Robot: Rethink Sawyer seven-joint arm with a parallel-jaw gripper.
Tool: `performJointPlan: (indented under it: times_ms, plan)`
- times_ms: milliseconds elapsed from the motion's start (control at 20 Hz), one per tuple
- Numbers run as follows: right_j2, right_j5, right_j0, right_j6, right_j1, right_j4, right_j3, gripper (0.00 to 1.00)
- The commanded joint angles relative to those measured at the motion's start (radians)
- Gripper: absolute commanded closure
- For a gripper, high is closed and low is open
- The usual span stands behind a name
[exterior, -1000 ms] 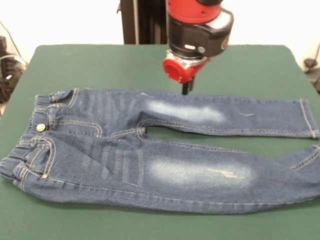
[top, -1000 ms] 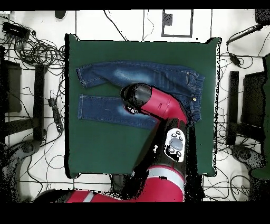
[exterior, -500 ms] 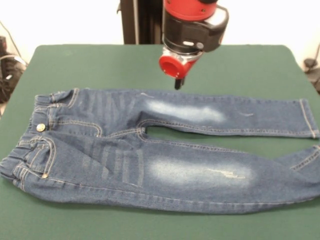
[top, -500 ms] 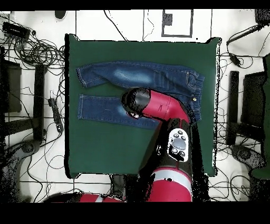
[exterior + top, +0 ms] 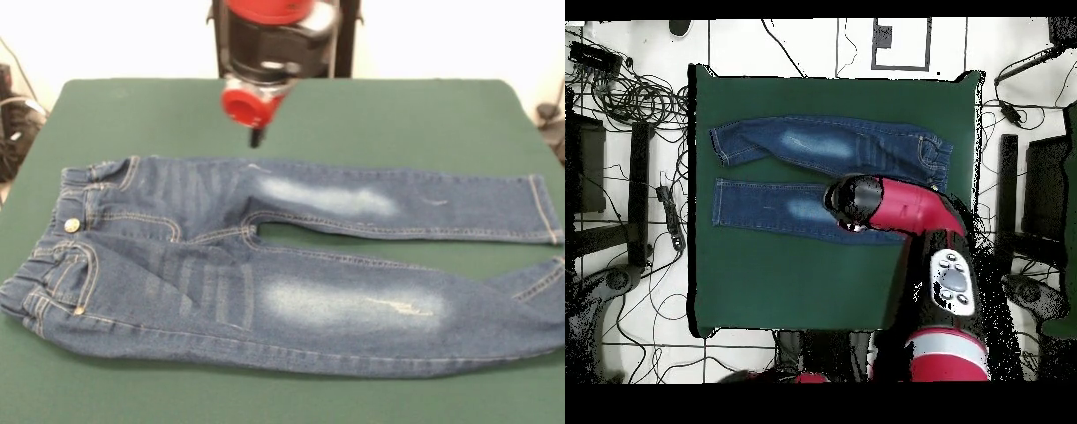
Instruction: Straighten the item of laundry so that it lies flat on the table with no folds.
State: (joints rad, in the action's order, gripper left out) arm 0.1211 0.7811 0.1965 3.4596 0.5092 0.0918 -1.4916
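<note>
The item of laundry, a small pair of blue jeans (image 5: 265, 256), lies spread on the green table (image 5: 424, 115). Its waist is at the left and both legs run to the right. The near leg's cuff (image 5: 540, 281) bends at an angle at the right edge. My gripper (image 5: 256, 138) hangs above the top of the jeans' far leg, shut, holding nothing and not touching the denim. From overhead the jeans (image 5: 815, 145) have the waist at the right, and the arm's red wrist (image 5: 855, 200) covers part of the lower leg and hides the gripper.
A wide band of bare green cloth (image 5: 785, 280) lies between the jeans and the robot's side of the table. Cables and stands (image 5: 635, 100) crowd the floor around the table. A dark column (image 5: 349, 40) rises behind the far edge.
The arm has swung left in the front view, from above the far leg's faded patch to above the top of that leg near the hip. The jeans have not moved.
</note>
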Motion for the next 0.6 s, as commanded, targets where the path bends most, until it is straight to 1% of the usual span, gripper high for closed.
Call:
performJointPlan:
  times_ms: [50, 150, 300, 400, 600]
  plan:
    - [-0.179, -0.055, 0.135, -0.522, 0.002, 0.165, -0.140, 1.00]
    - [-0.217, -0.052, 0.172, -0.528, 0.002, 0.171, -0.155, 1.00]
    - [-0.226, -0.053, 0.169, -0.504, 0.002, 0.196, -0.147, 1.00]
    - [-0.243, -0.052, 0.183, -0.523, 0.001, 0.207, -0.145, 1.00]
    - [-0.263, -0.053, 0.206, -0.601, -0.006, 0.259, -0.124, 1.00]
